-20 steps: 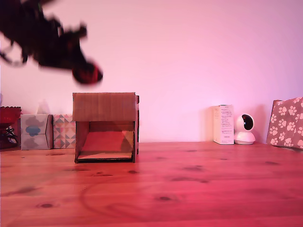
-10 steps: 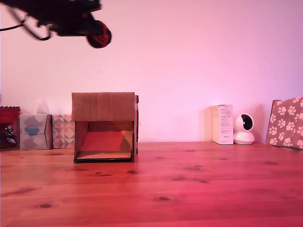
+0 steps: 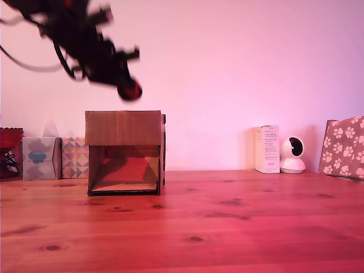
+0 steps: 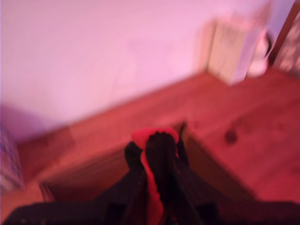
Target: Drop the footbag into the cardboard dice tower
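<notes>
The footbag [image 3: 130, 90], a small red and black ball, hangs in the air just above the top of the cardboard dice tower [image 3: 124, 151], held at the tip of my dark gripper [image 3: 126, 86]. The arm slants down from the exterior view's upper left. The tower is a brown corrugated box with a solid upper front, a lower front opening and a ramp inside. In the blurred wrist view the footbag [image 4: 154, 139] sits pinched between the black fingers [image 4: 136, 157], with the tower's open top [image 4: 197, 164] below it.
Two small patterned tissue boxes [image 3: 56, 157] stand at the tower's left in the exterior view. A white carton [image 3: 267, 149], a small white camera [image 3: 294, 155] and a paw-print box [image 3: 343, 148] line the back right. Wooden table [image 3: 227, 227] in front.
My gripper with the footbag swung up high, then came back down and rightward, now just above the tower's top. The tower stayed put.
</notes>
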Controlling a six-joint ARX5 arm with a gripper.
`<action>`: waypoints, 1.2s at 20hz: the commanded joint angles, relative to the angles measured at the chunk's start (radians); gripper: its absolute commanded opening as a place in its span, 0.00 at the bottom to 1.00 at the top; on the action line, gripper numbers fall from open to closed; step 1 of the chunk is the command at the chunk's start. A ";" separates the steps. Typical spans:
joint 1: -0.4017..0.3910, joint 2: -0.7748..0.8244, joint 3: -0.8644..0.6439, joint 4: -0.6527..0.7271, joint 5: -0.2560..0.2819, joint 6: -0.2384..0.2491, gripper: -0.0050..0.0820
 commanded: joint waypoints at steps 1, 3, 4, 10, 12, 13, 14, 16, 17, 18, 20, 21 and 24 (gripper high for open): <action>0.004 0.013 0.019 -0.003 0.001 0.011 0.17; 0.007 0.016 0.021 0.000 0.000 0.029 0.41; 0.007 0.016 0.029 -0.008 0.003 0.040 0.65; -0.004 -0.016 0.127 -0.208 0.050 0.053 0.90; -0.006 -0.047 0.127 -0.274 0.049 0.053 0.59; -0.006 -0.057 0.127 -0.305 0.051 0.053 0.31; -0.006 -0.064 0.127 -0.329 0.060 0.058 0.01; -0.006 -0.070 0.126 -0.357 0.083 0.087 0.05; -0.006 -0.071 0.124 -0.365 0.083 0.097 0.03; -0.006 -0.071 0.113 -0.361 0.084 0.098 0.03; -0.005 -0.083 0.056 -0.294 0.100 0.098 0.03; -0.005 -0.101 0.005 -0.238 0.102 0.097 0.03; -0.005 -0.190 -0.184 -0.045 0.101 0.078 0.03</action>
